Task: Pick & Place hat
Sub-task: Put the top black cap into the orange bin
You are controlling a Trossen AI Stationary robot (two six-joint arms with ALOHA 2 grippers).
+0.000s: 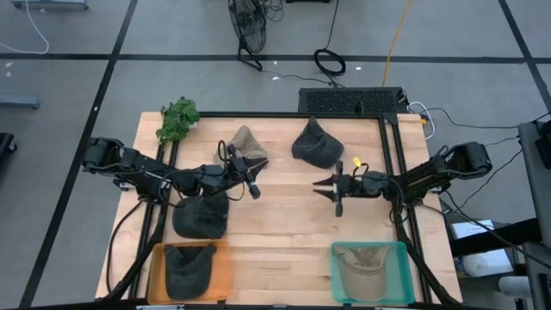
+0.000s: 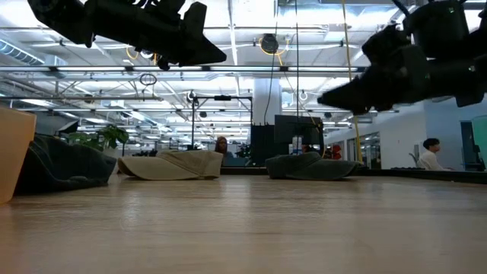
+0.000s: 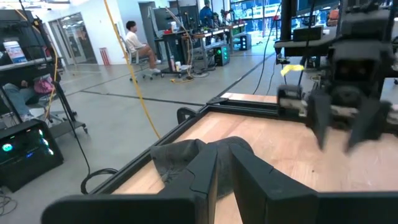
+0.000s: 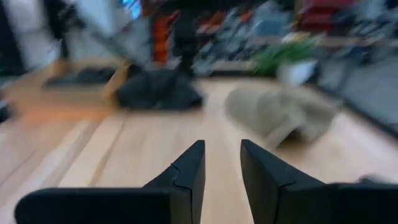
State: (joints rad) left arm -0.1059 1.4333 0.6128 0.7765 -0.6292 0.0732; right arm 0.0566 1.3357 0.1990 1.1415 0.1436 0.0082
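A: What sits nearest the front edge of the counter?

B: Two bins. The orange bin on the left holds a dark grey hat; the teal bin on the right holds a tan hat.

A: And just behind them?

B: Another dark hat lies on the wood just beyond the orange bin, under the left arm. The left gripper hangs above the counter near it, jaws nearly together with only a thin slit between them, nothing in them.

A: The right arm?

B: The right gripper hovers mid-counter facing the left one, jaws parted by a narrow gap, holding nothing.

A: Further back?

B: A tan hat on the counter and a dark grey hat beside it, apart from each other, both loose on the wood. A leafy green plant sits at the far left corner.
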